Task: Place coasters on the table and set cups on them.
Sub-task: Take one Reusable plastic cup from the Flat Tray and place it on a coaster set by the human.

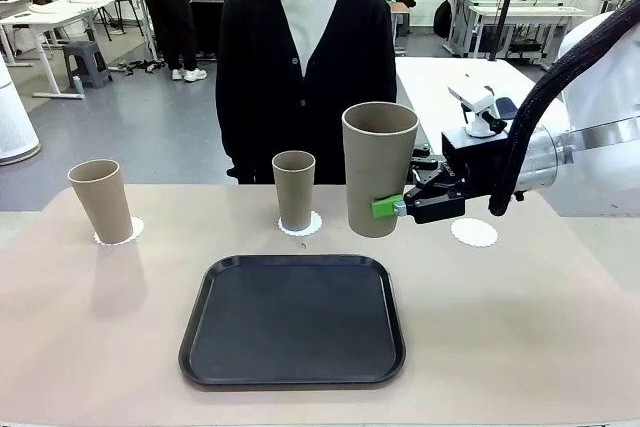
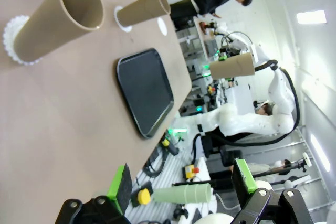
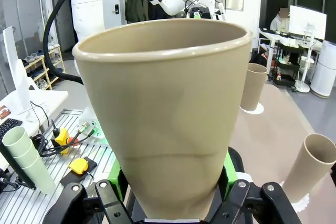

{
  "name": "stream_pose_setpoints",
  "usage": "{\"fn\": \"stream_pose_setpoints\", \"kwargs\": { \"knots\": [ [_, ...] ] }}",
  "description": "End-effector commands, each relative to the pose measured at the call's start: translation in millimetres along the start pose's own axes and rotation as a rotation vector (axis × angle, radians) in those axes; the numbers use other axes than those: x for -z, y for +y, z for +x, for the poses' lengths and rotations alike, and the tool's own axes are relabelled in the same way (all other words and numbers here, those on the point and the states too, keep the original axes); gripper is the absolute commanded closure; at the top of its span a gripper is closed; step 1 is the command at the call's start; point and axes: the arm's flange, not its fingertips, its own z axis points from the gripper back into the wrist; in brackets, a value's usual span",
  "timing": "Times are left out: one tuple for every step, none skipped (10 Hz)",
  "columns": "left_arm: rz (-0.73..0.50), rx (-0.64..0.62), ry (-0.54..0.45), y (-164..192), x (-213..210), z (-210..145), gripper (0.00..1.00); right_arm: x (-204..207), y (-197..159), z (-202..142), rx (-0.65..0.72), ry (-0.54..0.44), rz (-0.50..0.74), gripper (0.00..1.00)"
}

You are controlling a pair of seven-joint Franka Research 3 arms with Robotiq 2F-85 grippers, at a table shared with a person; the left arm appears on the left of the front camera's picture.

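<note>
**Between my right pads, a cup that must go down and to the right**

Nearest to me, in the right wrist view, the held cup stands upright with its mouth up, and my right gripper is closed on its lower wall, a green pad on either side. From the front, the same cup hangs above the table, near the tray's far right corner, with its base well off the surface.

The relation that matters is this: the bare coaster lies flat on the table to the right of the cup and lower, on my right arm's own side. Nothing stands on it. The cup's long axis is vertical already, so I judge no tilt is needed, only a shift rightward and a descent until the base meets the disc.

My left gripper hangs over the near left table edge, fingers spread wide with nothing between them, and well apart from that coaster. The right arm is plainly the nearer one.

Farther off, the middle cup sits on its coaster, and the left cup stands upright on its own coaster. Beyond the far edge stands the person.
</note>
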Motion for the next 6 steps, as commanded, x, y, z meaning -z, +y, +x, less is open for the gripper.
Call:
{"fn": "stream_pose_setpoints", "kwargs": {
  "knots": [
    [0.0,0.003,-0.007,-2.2,-0.7,-1.3,0.0,1.6,-1.8,-2.1,-0.018,-0.007,0.005,0.74],
    [0.0,0.003,-0.007,-2.2,-0.7,-1.3,0.0,1.6,-1.8,-2.1,-0.018,-0.007,0.005,0.74],
    [0.0,0.003,-0.007,-2.2,-0.7,-1.3,0.0,1.6,-1.8,-2.1,-0.018,-0.007,0.005,0.74],
    [0.0,0.003,-0.007,-2.2,-0.7,-1.3,0.0,1.6,-1.8,-2.1,-0.018,-0.007,0.005,0.74],
    [0.0,0.003,-0.007,-2.2,-0.7,-1.3,0.0,1.6,-1.8,-2.1,-0.018,-0.007,0.005,0.74],
    [0.0,0.003,-0.007,-2.2,-0.7,-1.3,0.0,1.6,-1.8,-2.1,-0.018,-0.007,0.005,0.74]
  ]
}}
